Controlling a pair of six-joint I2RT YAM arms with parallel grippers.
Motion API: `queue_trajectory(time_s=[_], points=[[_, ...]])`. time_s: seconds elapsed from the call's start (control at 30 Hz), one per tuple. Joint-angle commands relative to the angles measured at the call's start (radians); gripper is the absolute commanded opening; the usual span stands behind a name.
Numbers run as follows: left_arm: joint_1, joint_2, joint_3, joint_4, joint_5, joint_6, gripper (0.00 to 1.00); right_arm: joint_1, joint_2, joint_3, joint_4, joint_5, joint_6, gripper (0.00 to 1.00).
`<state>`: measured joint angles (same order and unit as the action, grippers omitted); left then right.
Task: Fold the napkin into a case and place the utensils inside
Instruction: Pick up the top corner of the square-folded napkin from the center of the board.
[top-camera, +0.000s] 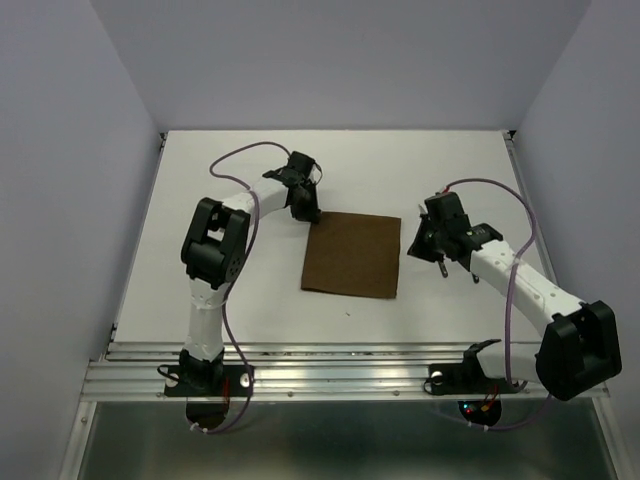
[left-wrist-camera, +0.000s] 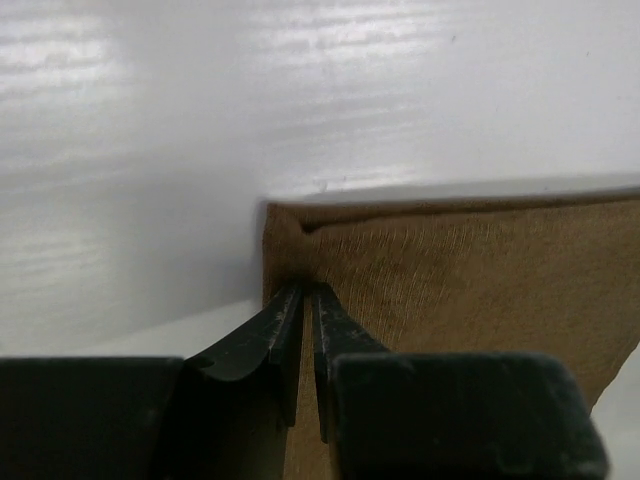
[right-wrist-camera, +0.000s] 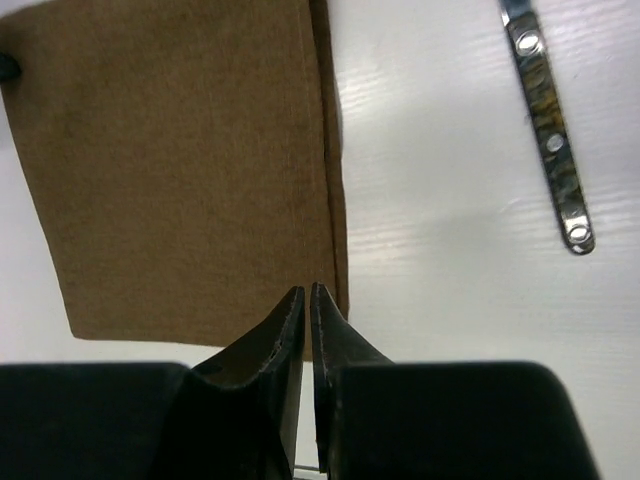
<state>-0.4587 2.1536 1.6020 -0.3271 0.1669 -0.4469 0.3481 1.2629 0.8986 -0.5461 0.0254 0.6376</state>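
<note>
Top external: left gripper (top-camera: 303, 207) angled down, closed just over napkin (top-camera: 352, 253) corner; right gripper (top-camera: 425, 250) clenched empty alongside.

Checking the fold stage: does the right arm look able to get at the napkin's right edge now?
Probably yes. The right gripper hangs closed just over that edge of the napkin, nothing lies between them, and the left gripper is at the far corner.

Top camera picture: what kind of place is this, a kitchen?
Probably a robot test lab, not a kitchen: two robot arms bolted to a metal rail, and a white table boxed in by plain walls, with a brown napkin on it.
</note>
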Motion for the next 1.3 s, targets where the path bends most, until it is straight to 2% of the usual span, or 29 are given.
queue_trajectory(time_s=[0.0, 0.1, 0.17, 0.27, 0.33, 0.43, 0.57, 0.77, 1.0, 1.27], points=[[-0.006, -0.225, -0.092, -0.053, -0.046, 0.001, 0.22, 0.124, -0.037, -0.047, -0.07, 0.024, 0.089, 0.12], [-0.001, -0.365, -0.228, -0.044, -0.063, -0.012, 0.25, 0.215, -0.042, -0.095, -0.052, 0.05, 0.18, 0.15], [0.008, -0.452, -0.307, -0.033, -0.058, -0.027, 0.26, 0.226, -0.051, -0.164, 0.004, 0.042, 0.278, 0.17], [0.014, -0.523, -0.468, -0.004, -0.012, -0.039, 0.26, 0.235, -0.079, -0.225, 0.066, 0.031, 0.355, 0.26], [0.011, -0.572, -0.571, 0.022, 0.045, -0.058, 0.26, 0.235, -0.073, -0.256, 0.1, 0.027, 0.367, 0.32], [0.0, -0.595, -0.658, 0.078, 0.082, -0.073, 0.26, 0.235, -0.021, -0.251, 0.106, 0.018, 0.353, 0.33], [-0.001, -0.592, -0.695, 0.089, 0.076, -0.073, 0.26, 0.235, 0.006, -0.244, 0.11, 0.022, 0.356, 0.33], [-0.001, -0.575, -0.7, 0.102, 0.071, -0.076, 0.26, 0.235, 0.038, -0.25, 0.127, 0.028, 0.356, 0.41], [-0.001, -0.575, -0.767, 0.149, 0.123, -0.073, 0.26, 0.235, 0.055, -0.271, 0.173, 0.054, 0.376, 0.4], [-0.001, -0.564, -0.778, 0.148, 0.092, -0.07, 0.26, 0.235, 0.053, -0.277, 0.181, 0.074, 0.384, 0.22]])
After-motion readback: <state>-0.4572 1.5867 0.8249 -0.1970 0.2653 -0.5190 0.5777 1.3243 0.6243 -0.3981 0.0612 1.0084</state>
